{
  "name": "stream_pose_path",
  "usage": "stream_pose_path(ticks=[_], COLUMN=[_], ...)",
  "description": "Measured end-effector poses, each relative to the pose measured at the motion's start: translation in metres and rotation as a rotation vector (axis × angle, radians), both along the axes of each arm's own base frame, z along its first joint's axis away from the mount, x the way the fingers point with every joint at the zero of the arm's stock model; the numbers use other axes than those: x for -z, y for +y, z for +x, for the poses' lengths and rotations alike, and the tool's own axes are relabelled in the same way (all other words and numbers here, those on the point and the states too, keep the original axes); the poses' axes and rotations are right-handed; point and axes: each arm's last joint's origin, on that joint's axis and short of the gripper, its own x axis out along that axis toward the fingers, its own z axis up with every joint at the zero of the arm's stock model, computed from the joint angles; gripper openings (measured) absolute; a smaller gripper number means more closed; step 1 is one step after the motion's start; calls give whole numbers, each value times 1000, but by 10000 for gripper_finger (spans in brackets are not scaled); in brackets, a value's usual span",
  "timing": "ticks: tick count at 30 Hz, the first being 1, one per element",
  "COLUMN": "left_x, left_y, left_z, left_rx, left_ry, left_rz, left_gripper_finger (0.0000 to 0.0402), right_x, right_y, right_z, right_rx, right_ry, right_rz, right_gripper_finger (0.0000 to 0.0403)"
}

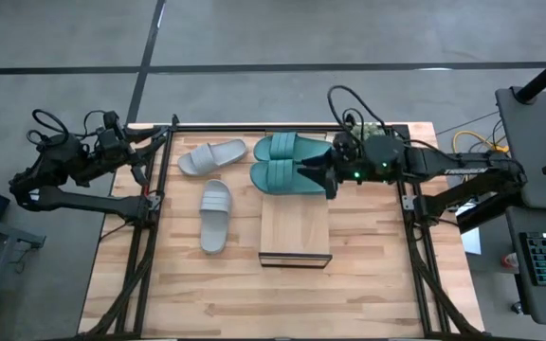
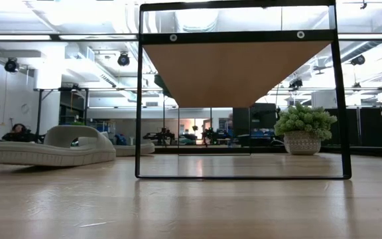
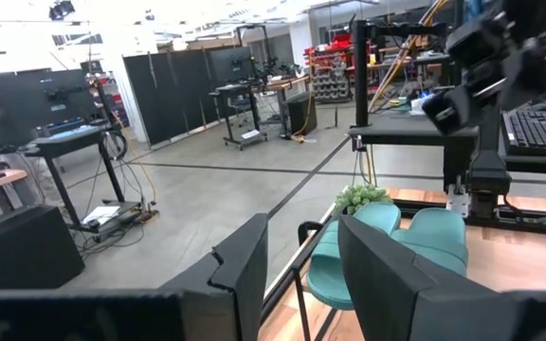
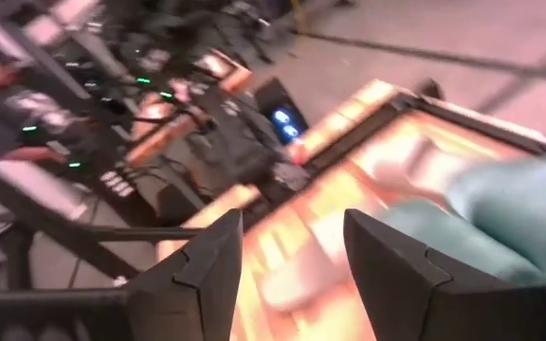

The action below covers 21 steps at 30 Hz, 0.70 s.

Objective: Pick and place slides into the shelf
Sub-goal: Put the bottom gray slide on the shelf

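My right gripper point(image 1: 331, 174) hovers open at the two teal slides point(image 1: 290, 163), which already lie on top of the shelf point(image 1: 295, 227); my left gripper point(image 1: 143, 152) waits open at the table's edge

Right wrist view: heavily motion-blurred. The teal slides point(image 4: 500, 213) run off the picture edge; a pale shape beside them cannot be identified. A person point(image 4: 8, 95) at the edge is indistinct.

High view: right claw point(image 1: 330, 175) overlaps the nearer teal slide, covering its end; contact cannot be confirmed.

Low view: shelf point(image 2: 237, 66) frame cut off at top; the further grey slide point(image 2: 134, 147) sits partly behind the nearer one point(image 2: 52, 149).

Left wrist view: teal slides partly hidden behind the claw's fingers point(image 3: 396, 275).
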Motion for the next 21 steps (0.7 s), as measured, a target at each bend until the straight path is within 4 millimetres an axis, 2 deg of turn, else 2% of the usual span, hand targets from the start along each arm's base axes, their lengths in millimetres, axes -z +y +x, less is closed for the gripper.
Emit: stream_pose_path(ticks=[6,9,12,16,21], left_x=[0,0,0,0,2], left_y=[0,-2,-4,-4,-4], left_z=[0,1,2,6,15], left_rx=[3,79,140,137,132], left_ry=[0,0,-3,-25,-13], left_rz=[0,-3,-9,-76,-103], left_gripper_finger=[116,116,116,116,116], right_x=[-2,-2,-1,-1,-5], right_y=[15,17,17,17,19], right_z=[7,7,7,8,9], right_rx=[-86,-106,-88,-93,-173], right_ry=[-32,-25,-17,-11,-66], right_rz=[-160,-221,-243,-282,-276], right_gripper_finger=[149,126,86,20,10])
